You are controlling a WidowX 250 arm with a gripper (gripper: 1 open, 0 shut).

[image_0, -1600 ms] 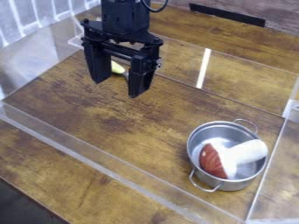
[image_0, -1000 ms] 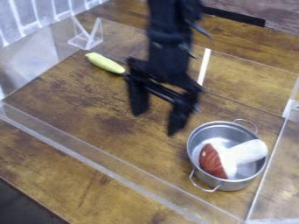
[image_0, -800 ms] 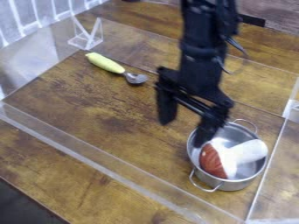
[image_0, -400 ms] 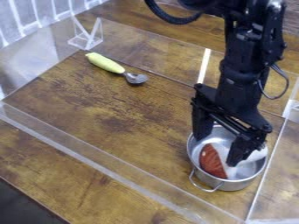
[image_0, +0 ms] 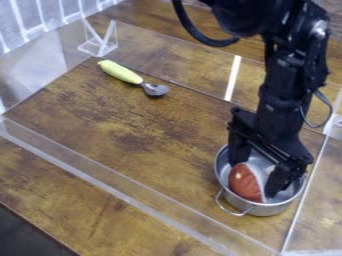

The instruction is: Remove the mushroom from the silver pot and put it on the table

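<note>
Here the wide-open end effector (fingers spread) partly hides the mushroom, already nudged, in the silver pot.

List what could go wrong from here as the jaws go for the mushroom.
1. The gripper hangs open inside the pot, close to its rim; a jaw may catch the wall and drag or tip the pot.
2. The mushroom lies on its side with a rounded cap, so it may slip out as the jaws close.
3. The pot sits near the acrylic wall, leaving little room on that side.
</note>
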